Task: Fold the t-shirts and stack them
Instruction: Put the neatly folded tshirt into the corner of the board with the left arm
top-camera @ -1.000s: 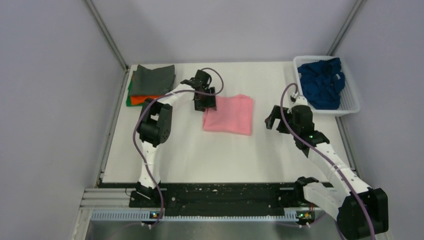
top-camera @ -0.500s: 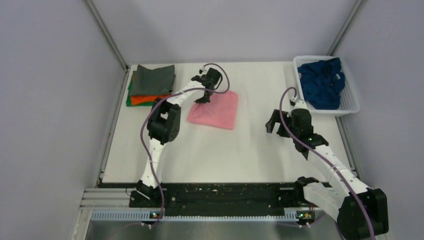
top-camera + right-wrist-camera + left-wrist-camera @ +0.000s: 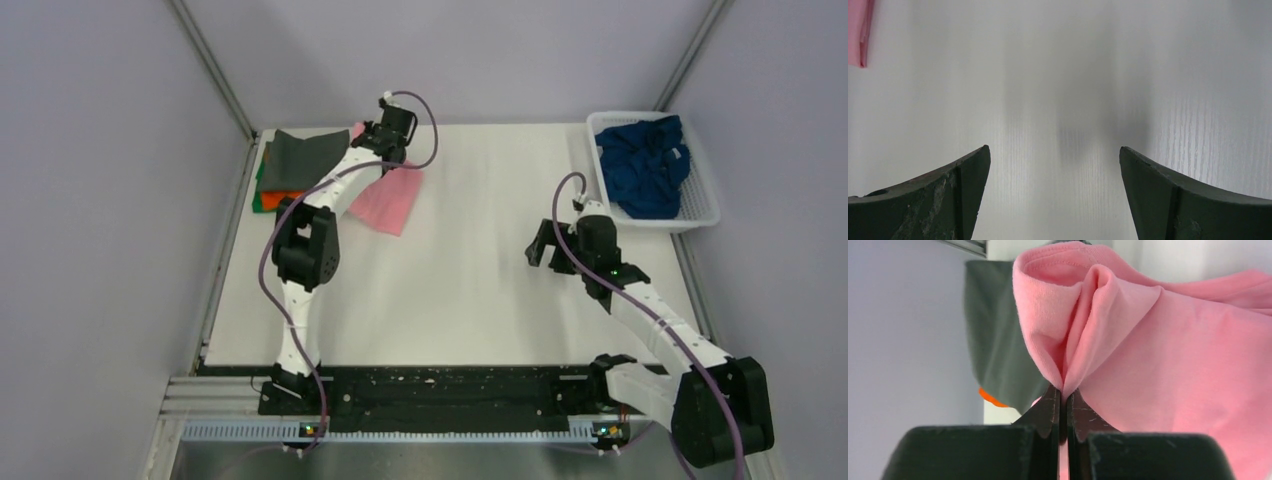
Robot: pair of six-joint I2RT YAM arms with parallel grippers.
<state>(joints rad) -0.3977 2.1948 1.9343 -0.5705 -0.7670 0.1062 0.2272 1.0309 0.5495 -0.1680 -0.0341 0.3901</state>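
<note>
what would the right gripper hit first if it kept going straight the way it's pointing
Probably just the bare table: the wrist view shows nothing between or ahead of the open right gripper. The pink t-shirt shows only at that view's edge, off that line.

Middle of the surface [image 3: 450, 290] is open between my two arms. My right tool [image 3: 1053, 150], jaws wide, has bare surface beneath and ahead.

Far right corner is blocked by the white basket [image 3: 703, 215], heaped with a navy shirt [image 3: 645, 165]. Far left corner is taken by the grey-topped stack [image 3: 300, 155]. The pink shirt [image 3: 388, 200] pinched in my left tool [image 3: 1062, 392] drapes just beside the stack. Walls [image 3: 100, 200] close off both sides.
</note>
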